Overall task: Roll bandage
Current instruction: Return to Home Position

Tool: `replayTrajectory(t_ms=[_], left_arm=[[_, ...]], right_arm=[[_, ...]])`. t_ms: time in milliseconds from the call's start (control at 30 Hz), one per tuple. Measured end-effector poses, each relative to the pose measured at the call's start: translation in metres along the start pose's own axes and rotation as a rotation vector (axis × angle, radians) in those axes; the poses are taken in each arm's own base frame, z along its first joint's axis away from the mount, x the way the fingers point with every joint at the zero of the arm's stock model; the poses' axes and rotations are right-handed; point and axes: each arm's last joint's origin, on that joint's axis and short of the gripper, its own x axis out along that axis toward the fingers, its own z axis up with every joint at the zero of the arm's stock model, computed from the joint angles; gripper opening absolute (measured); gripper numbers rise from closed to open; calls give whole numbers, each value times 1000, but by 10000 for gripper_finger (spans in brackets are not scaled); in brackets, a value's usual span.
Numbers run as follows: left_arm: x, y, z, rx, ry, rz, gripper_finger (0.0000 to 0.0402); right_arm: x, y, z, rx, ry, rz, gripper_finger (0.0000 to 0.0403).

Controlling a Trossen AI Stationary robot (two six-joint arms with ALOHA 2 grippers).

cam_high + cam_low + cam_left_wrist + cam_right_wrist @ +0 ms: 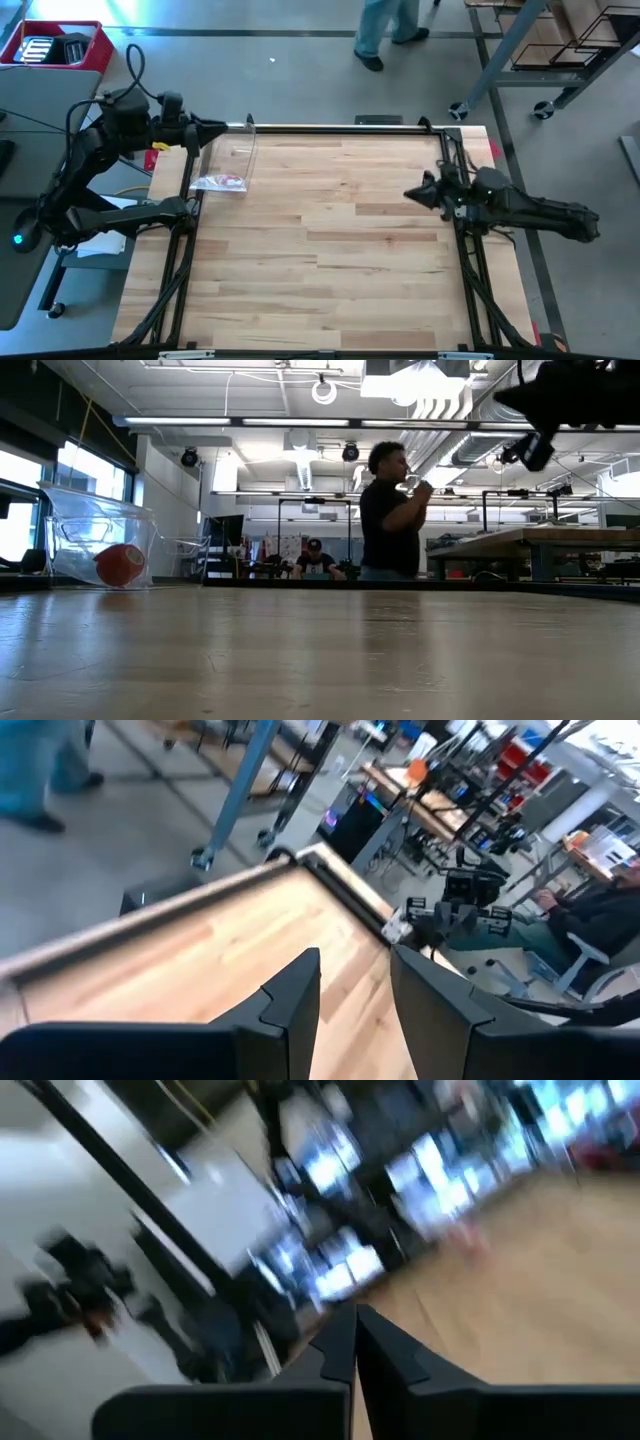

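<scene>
A: Which step is this, would you say?

B: The wind-down, I'd judge. Nothing lies loose on the pale wooden bench [340, 250], and the 2 dark arms are at opposite sides of it: the left arm [110, 150] at the far left corner, the right arm [530, 210] at the right edge, nearer the far side than the near.

A: And the bandage?

B: Put away. The clear plastic bin [250, 135] stands on the bench's far left. Inside it is the crinkled clear plastic bag [212, 182], and the small red roll of bandage [232, 181] sits in the bag, low against the bin's near end. The low view shows it resting on the bin floor.

A: So what does the next move call for?

B: Only clearance, I think. The left arm should lift and fold away without clipping the bin's rim, which it hangs just beside. The right arm has open bench around it.

A: What about the grippers?

B: The left gripper [355, 965] hovers over the bin's far end with its 2 fingers spread a moderate gap apart and nothing between them. The right gripper [354, 1320] has its fingers pressed together on nothing and is raised clear of the bench.
</scene>
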Motion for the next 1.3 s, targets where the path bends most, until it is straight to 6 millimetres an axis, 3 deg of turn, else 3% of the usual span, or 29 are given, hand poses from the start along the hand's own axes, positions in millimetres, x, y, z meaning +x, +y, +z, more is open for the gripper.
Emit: replayTrajectory(t_ms=[300,400,567,700,900,1033,1167,1300], left_arm=[[-2,6,-13,-173,124,76,117],[-2,9,-17,-179,167,103,117],[-3,10,-21,-193,201,128,117],[-4,8,-18,-118,170,84,117],[-11,0,-8,110,33,-7,117],[-30,-1,-12,309,-13,-6,115],[-70,4,-28,434,-89,132,99],[-108,11,-53,423,-234,168,78]], right_arm=[[-33,0,-14,-103,31,-60,0],[-33,-5,-17,-125,47,-121,0],[-23,-15,-27,-158,-13,-51,0],[-15,-33,-48,-92,-61,-19,0],[-15,-36,-51,-60,-26,-49,0],[-14,-37,-51,-42,-25,-63,0],[-14,-37,-52,-35,-22,-66,0],[-14,-37,-52,-35,-22,-66,0]])
